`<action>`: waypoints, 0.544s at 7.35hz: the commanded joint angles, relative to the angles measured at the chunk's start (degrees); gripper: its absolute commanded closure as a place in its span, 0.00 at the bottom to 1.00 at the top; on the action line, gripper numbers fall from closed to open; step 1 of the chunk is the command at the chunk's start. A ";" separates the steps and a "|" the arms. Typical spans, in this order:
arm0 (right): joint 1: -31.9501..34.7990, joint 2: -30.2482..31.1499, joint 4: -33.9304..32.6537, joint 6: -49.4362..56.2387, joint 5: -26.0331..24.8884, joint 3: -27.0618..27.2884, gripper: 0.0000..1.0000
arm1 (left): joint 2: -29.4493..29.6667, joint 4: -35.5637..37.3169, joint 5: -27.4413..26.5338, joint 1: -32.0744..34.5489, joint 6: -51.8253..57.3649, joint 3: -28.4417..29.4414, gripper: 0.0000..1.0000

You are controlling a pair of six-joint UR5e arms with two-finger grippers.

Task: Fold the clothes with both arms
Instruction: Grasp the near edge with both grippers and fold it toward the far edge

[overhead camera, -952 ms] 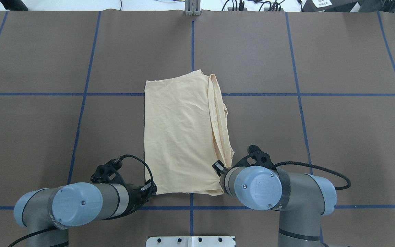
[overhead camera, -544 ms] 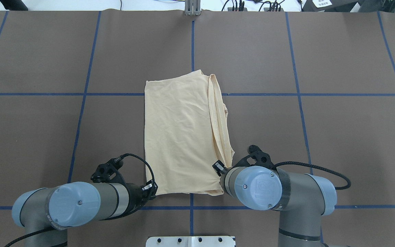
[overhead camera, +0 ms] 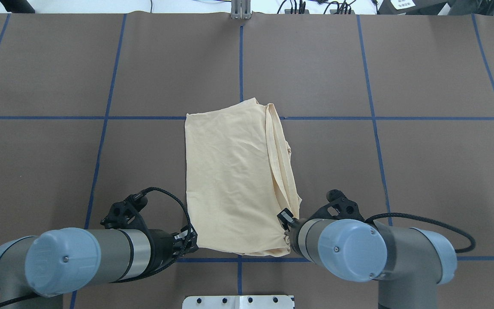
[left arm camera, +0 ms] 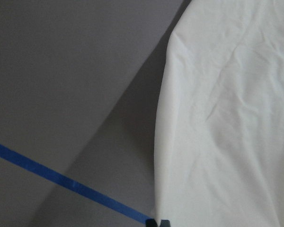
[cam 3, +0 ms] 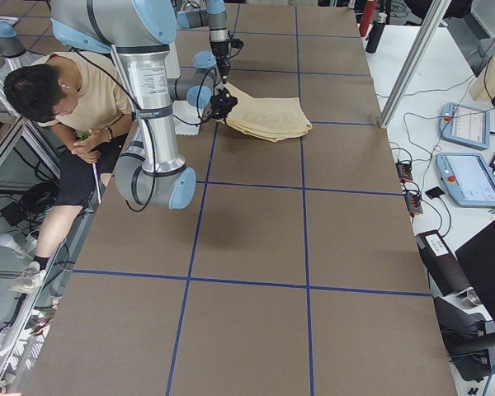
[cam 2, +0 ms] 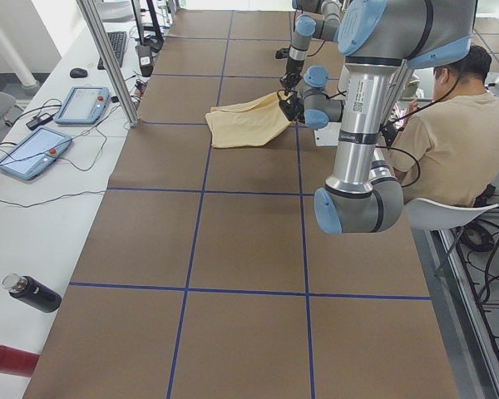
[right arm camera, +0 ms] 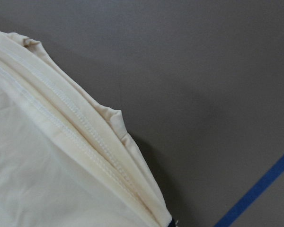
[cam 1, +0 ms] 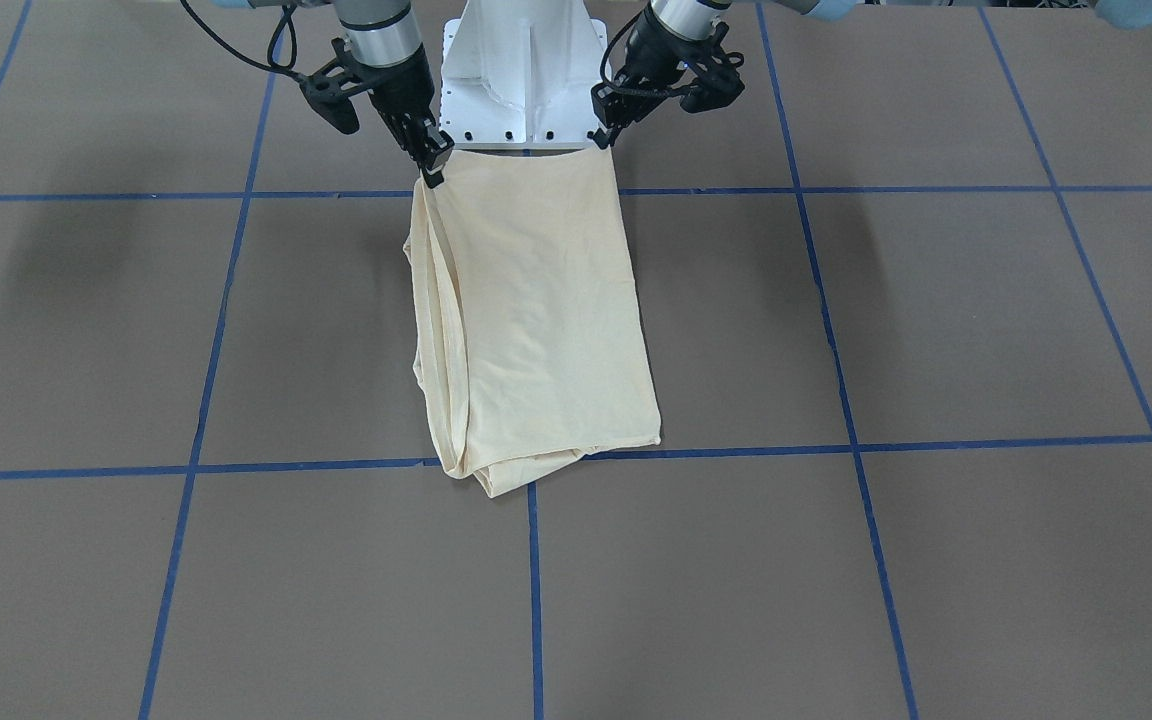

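Cream-yellow T-shirt (overhead camera: 234,180) lies folded into a long rectangle at the centre of the brown table (overhead camera: 401,171). It runs lengthwise away from the robot, and its far end crosses a blue tape line (overhead camera: 101,118). Stitched hems are stacked along the side on the robot's right.

Left gripper (overhead camera: 192,243) is clenched on the near left corner. Right gripper (cam 1: 433,165) is clenched on the near right corner; overhead, its own wrist largely hides it.

The near edge is drawn taut between the two grippers and raised off the table. Both wrist views show shadow under the cloth. The remainder rests flat, lightly creased.
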State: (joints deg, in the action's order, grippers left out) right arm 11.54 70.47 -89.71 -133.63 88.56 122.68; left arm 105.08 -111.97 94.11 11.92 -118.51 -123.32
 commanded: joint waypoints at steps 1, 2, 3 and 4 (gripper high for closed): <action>9.32 -5.83 -3.54 1.44 6.92 -3.62 1.00 | 3.08 0.96 4.31 9.30 8.41 1.22 1.00; 14.51 -10.30 -3.19 5.01 10.98 -9.59 1.00 | 6.24 0.88 8.50 15.18 12.22 7.33 1.00; 17.70 -12.87 -3.10 8.70 11.19 -14.35 1.00 | 10.80 0.79 10.11 19.68 15.65 13.83 1.00; 20.34 -16.20 -3.01 12.05 12.24 -19.18 1.00 | 11.80 -0.17 10.13 21.81 17.33 17.98 1.00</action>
State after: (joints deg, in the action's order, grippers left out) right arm 27.64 58.60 -92.81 -126.07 99.09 110.00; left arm 113.99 -111.37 103.00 29.44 -104.49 -111.68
